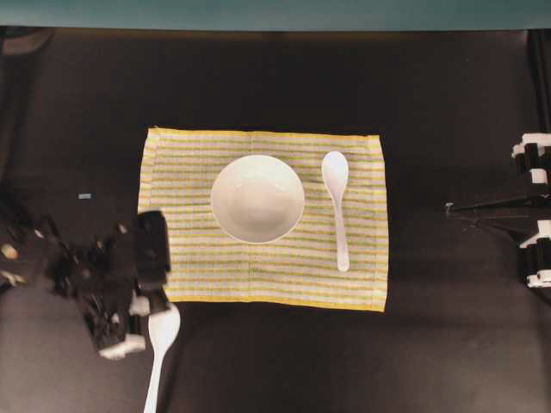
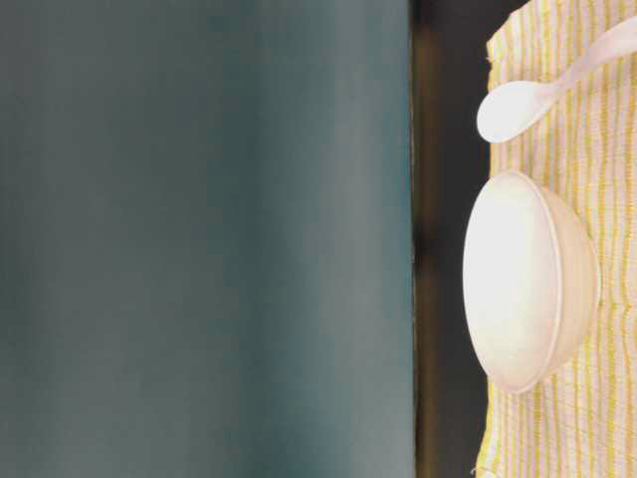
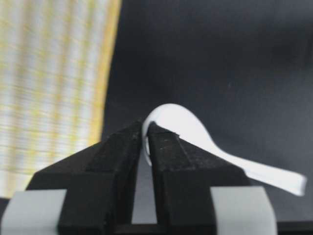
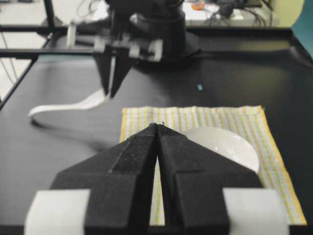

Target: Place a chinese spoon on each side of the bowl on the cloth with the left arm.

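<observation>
At the near edge of the black worktop [image 1: 284,361], just off the near left corner of the cloth, the left arm's black open-frame gripper [image 1: 148,317] is seen pinching a glossy white Chinese soup spoon [image 1: 159,348] by the rim of its scoop. In the left wrist view the spoon is held between the pressed pads, its handle trailing away above the dark surface. Further in, the rectangular woven cloth with yellow, white and grey stripes [image 1: 362,284] is spread flat. A round, plain white shallow bowl [image 1: 257,198] is set near its middle. A second identical white spoon [image 1: 337,206] is already laid just right of the bowl. One placement is judged done; the left side remains unfilled. At the far right, the right gripper [image 4: 157,128] is parked, pressed together on nothing
</observation>
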